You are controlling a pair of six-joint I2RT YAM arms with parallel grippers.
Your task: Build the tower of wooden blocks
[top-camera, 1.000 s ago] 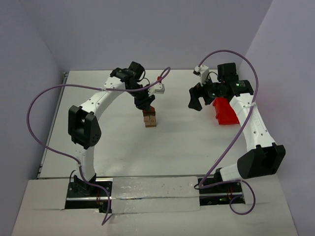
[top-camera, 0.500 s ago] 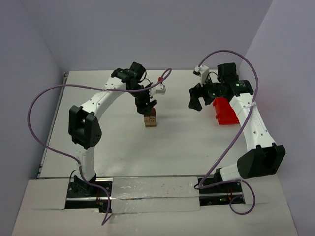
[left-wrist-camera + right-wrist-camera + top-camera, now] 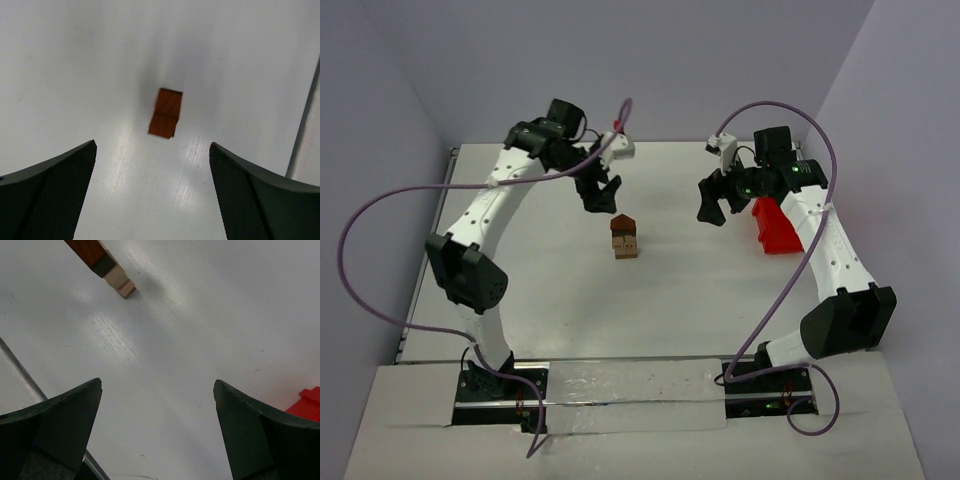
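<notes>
The wood block tower [image 3: 624,238] stands mid-table, a reddish-brown piece on top of tan and darker blocks. My left gripper [image 3: 600,195] hangs open just behind and left of it, touching nothing. In the left wrist view the tower's reddish-brown top [image 3: 166,113] lies ahead of the open left gripper [image 3: 152,146], whose jaws hold nothing. My right gripper [image 3: 713,205] is open to the right of the tower. The right wrist view catches the tower [image 3: 102,262] at the upper left, well ahead of the empty right gripper [image 3: 157,382].
A red plastic bin [image 3: 778,228] sits right of the right gripper, and its corner [image 3: 306,404] shows in the right wrist view. The table's left edge rail [image 3: 430,260] runs along the left. Purple cables loop above both arms.
The left gripper opened, let go of the reddish-brown block on top of the tower, and drew back up and to the left. The right gripper shifted slightly left.
</notes>
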